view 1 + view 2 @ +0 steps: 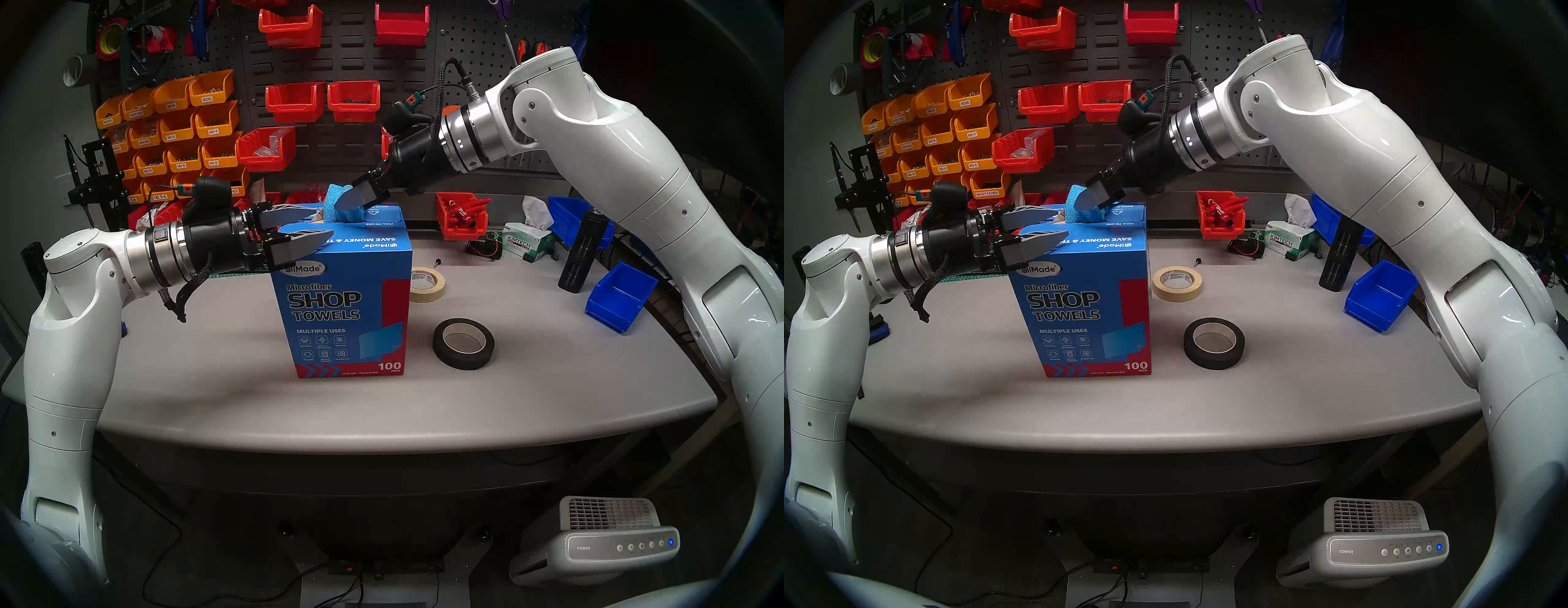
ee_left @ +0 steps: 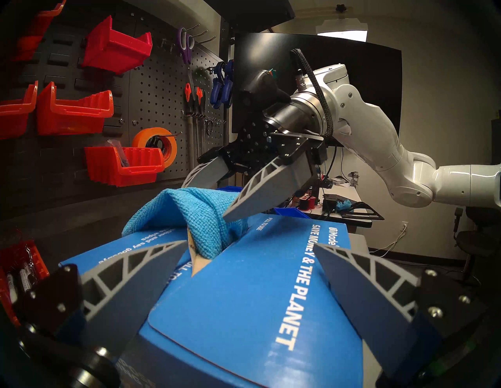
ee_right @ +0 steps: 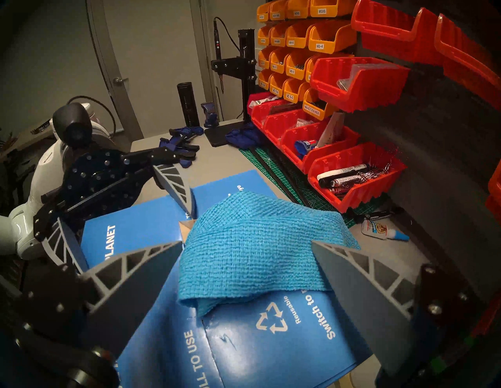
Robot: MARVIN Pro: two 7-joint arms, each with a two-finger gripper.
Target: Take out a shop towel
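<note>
The blue "SHOP TOWELS" carton (image 1: 339,305) (image 1: 1081,305) stands upright mid-table. A sky-blue shop towel (image 1: 353,216) (image 2: 195,214) (image 3: 252,249) sticks up, crumpled, out of the slot in its top. My right gripper (image 1: 339,204) (image 3: 246,242) reaches down from the right, open, one finger on each side of the towel tuft, which it does not pinch. My left gripper (image 1: 324,224) (image 2: 250,243) comes in from the left, open, its fingers straddling the carton's top left part; contact cannot be told.
Right of the carton lie a beige tape roll (image 1: 427,284) and a black tape roll (image 1: 463,344). Further right are a blue bin (image 1: 619,297), a black upright device (image 1: 581,250) and a Kimtech tissue box (image 1: 528,244). Red and orange bins line the pegboard behind.
</note>
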